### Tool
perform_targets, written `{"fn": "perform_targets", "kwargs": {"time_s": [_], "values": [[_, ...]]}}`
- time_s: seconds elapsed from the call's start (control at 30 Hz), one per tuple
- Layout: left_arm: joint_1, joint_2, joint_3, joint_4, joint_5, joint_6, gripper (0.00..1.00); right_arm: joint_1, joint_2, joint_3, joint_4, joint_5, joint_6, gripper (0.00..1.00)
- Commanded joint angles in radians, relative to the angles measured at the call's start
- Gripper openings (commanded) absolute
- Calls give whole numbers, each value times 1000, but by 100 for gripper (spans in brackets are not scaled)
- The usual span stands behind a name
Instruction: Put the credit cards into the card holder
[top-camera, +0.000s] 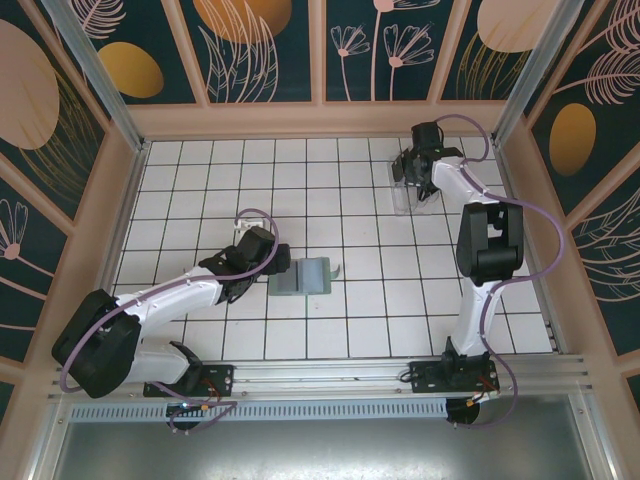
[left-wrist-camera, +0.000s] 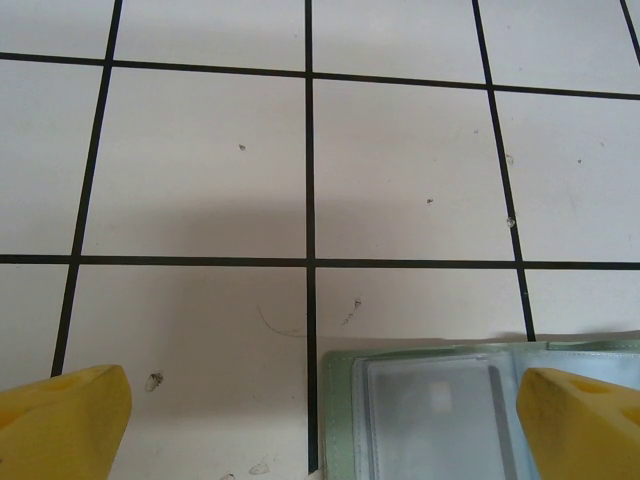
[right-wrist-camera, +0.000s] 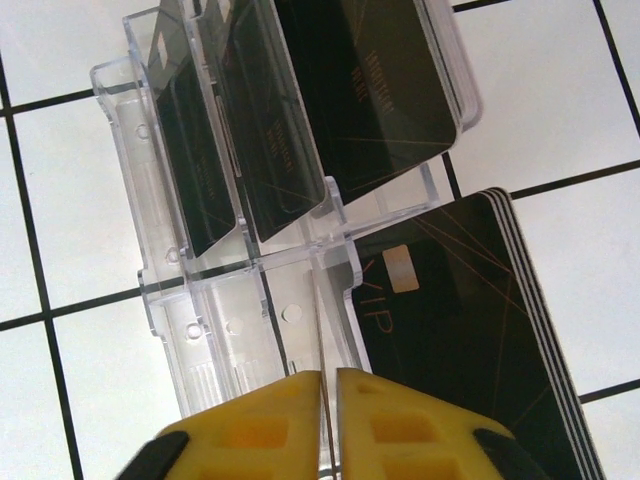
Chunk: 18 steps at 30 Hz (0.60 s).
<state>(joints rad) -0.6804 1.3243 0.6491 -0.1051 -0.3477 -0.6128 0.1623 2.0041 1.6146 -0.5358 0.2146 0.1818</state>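
While left gripper (left-wrist-camera: 322, 415) gapes wide over green card holder (left-wrist-camera: 440, 420), right gripper (right-wrist-camera: 328, 420) pinched shut at clear rack (right-wrist-camera: 230, 340) of cards (right-wrist-camera: 370, 90)

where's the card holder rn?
Top view: the card holder lies open mid-table, just right of the left gripper, far from the clear rack at back right.

Far right of the surface: black credit cards (right-wrist-camera: 370, 90), several upright in a clear rack (right-wrist-camera: 235, 340), a chip-faced stack just beside it. Mid-surface: sage-green card holder (top-camera: 303, 275), lying open, clear pockets up.
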Motion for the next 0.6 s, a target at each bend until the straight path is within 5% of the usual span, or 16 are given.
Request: {"fn": "perform_targets", "kwargs": {"time_s": [0.0,0.57], "values": [[7,-3,14,2,2,4,99,-10,21,10,-16,-20,-25,7],[7,-14,32,-36,-22,-7,98,-10,-111,45,-30,-134,-10,0]]}}
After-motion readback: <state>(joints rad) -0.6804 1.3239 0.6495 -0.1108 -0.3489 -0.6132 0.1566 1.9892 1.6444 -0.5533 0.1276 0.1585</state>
